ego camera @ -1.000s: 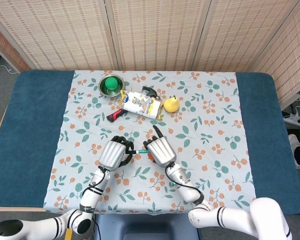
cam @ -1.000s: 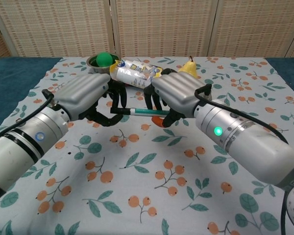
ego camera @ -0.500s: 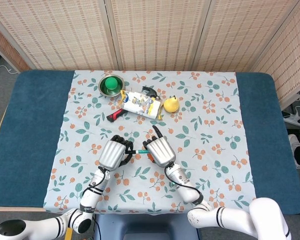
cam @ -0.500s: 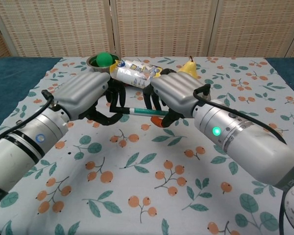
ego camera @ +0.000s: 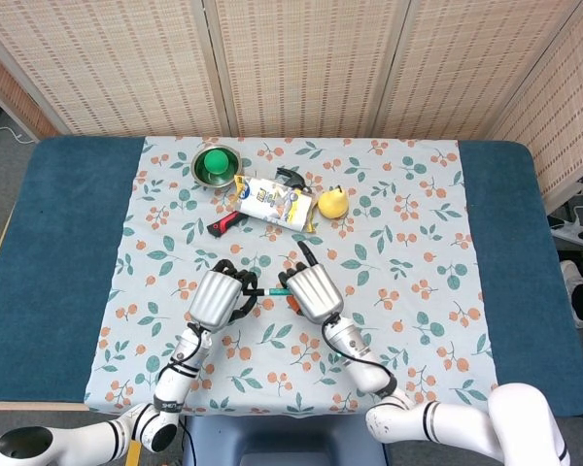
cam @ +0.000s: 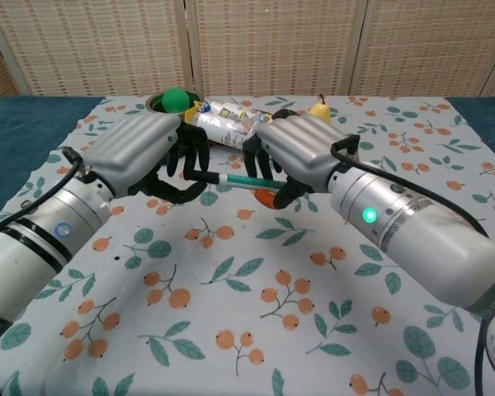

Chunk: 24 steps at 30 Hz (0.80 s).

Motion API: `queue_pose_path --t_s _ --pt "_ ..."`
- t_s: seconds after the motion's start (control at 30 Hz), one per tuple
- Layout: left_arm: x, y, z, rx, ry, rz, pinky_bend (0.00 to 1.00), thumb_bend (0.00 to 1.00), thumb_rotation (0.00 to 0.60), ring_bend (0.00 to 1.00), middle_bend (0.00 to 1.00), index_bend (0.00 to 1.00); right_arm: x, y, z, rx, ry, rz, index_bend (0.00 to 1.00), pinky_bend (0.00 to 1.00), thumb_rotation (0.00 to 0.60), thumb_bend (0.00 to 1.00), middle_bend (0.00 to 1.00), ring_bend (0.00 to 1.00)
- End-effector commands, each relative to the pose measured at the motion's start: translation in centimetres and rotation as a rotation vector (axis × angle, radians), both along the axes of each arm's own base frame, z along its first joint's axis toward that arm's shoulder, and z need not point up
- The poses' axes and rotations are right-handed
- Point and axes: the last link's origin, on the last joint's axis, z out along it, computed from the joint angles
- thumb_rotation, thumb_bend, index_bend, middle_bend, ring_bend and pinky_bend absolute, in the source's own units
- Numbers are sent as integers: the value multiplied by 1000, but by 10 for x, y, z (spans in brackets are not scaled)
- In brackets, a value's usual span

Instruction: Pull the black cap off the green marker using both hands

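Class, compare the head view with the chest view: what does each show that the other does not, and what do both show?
Only the head view shows the red-handled tool. Only the chest view shows the green light on the right forearm. Both show the left hand and right hand holding the green marker, plus the green ball in its bowl and the pear.

We only get a sliver of the green marker (cam: 246, 181) between the left hand (cam: 144, 154) and right hand (cam: 301, 150), whose fingers leave most of its black cap (cam: 200, 175) in view, and at 12 o'clock the yellow pear (cam: 318, 110) sits half hidden behind the right hand.
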Motion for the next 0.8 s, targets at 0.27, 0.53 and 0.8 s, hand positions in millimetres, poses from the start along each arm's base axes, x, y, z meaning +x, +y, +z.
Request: queue_pose_path --t_s 0.27,0.53,0.8 --pt "0 2 3 4 -29 -13 361 811 600 627 924 794 -4 -3 5 -9 6 -7 985 72 600 332 807 465" --pt "-11 10 7 17 -43 30 379 806 600 629 917 795 -20 -5 12 -17 51 -17 985 71 600 332 807 465" --pt "-37 10 -1 -75 52 98 365 515 600 491 708 585 -36 -4 7 -9 130 -28 985 71 600 332 807 465"
